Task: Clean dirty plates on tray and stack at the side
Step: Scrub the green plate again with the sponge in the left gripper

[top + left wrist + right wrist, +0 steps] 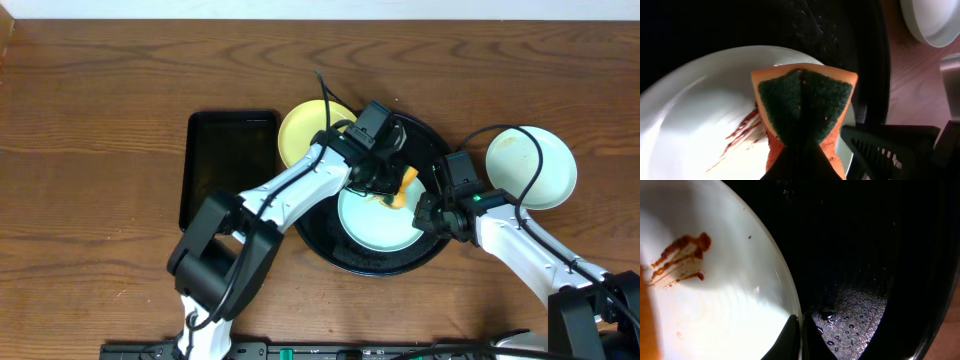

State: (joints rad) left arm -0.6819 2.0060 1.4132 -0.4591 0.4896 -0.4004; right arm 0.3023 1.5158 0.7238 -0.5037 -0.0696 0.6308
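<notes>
A mint plate [375,222] with a brown smear [682,255] lies in the round black tray [432,150]. My left gripper [388,182] is shut on an orange sponge [802,110], green side up, pressed on the plate [690,125] next to the smear [742,132]. My right gripper [801,325] is shut on the right rim of that plate [715,305]. A pale yellow plate [300,132] rests at the tray's upper left edge, partly hidden by my left arm. Another mint plate [535,165] sits on the table to the right of the tray.
A small rectangular black tray [228,165] lies left of the yellow plate. Water drops wet the floor of the round tray [855,315]. Both arms cross over the round tray from the near side. Wooden table [100,80] lies all around.
</notes>
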